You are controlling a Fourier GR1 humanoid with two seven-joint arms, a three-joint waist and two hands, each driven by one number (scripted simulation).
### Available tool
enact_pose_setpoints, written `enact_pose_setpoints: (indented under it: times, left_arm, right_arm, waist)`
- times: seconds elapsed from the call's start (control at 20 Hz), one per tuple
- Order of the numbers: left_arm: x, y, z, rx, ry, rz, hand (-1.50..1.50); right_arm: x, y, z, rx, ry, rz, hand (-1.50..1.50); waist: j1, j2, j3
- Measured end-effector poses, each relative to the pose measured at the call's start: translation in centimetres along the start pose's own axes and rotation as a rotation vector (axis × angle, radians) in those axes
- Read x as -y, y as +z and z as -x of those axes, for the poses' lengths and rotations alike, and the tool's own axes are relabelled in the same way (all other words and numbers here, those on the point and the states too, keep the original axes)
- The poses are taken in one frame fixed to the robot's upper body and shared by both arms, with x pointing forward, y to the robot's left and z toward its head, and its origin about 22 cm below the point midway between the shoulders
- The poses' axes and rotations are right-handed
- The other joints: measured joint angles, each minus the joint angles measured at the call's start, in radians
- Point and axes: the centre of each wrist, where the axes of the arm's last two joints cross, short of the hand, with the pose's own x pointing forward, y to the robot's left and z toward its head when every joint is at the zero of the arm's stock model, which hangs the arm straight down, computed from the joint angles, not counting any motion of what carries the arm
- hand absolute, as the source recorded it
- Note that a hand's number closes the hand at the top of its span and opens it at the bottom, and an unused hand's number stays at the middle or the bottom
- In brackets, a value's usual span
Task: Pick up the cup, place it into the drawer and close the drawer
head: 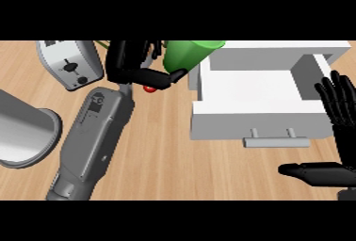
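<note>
A green cup (189, 51) hangs tilted at the top of the view, just over the left wall of the open white drawer (243, 115). My left hand (128, 59) is curled round the cup from the left, its thumb across the cup's lower side, and it hides part of the cup. The drawer's inside shows white and bare, and its grey handle (275, 140) faces me. My right hand (339, 106) rests open at the right edge, fingers up, beside the drawer's right wall.
A silver toaster (69, 63) stands at the back left. A grey round vessel (24, 129) lies at the left edge. A small red thing (149, 88) peeks out under my left hand. Bare wooden counter (167, 160) lies in front of the drawer.
</note>
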Motion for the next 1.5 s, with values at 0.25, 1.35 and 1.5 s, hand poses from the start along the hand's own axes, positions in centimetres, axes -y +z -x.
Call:
enact_pose_setpoints:
  times: [0.25, 1.35, 1.5]
  left_arm:
    - [3.3, -3.4, -1.1, -0.034, -0.038, 0.002, 1.5]
    - [9.6, -5.4, 1.8, -0.27, -0.137, 0.002, 1.5]
    - [9.7, -4.6, 2.8, -0.304, -0.193, 0.023, 1.5]
  right_arm:
    - [0.0, -0.3, -0.2, 0.0, 0.007, -0.007, -1.5]
    - [0.7, -1.5, -0.7, 0.025, -0.015, -0.038, -1.5]
    - [0.6, -1.4, -0.4, 0.029, -0.015, -0.043, -1.5]
  waist:
    - [-0.009, 0.003, 0.0]
    - [-0.056, 0.013, 0.0]
    - [-0.063, 0.015, 0.0]
